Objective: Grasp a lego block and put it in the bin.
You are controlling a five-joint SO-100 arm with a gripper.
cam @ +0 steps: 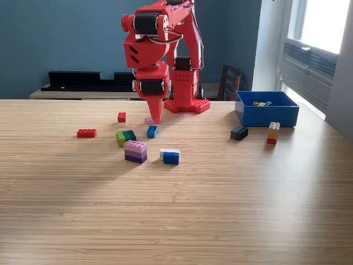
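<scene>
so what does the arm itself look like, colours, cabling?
The arm is all red printed plastic, with black servo blocks set into the joints. Thin cables loop along the upper links. Slanted slots mark one side panel. The gripper tapers to a red point. It stands on a red base.

The worktop point(220, 210) looks like pale wood laminate with fine straight grain, smooth with a soft sheen where window light falls. The bin point(267, 115) near its far right corner is blue plastic, smooth and slightly glossy. The arm point(160, 49) is matt red plastic. The lego blocks point(135, 151) are hard, smooth, studded plastic.
</scene>
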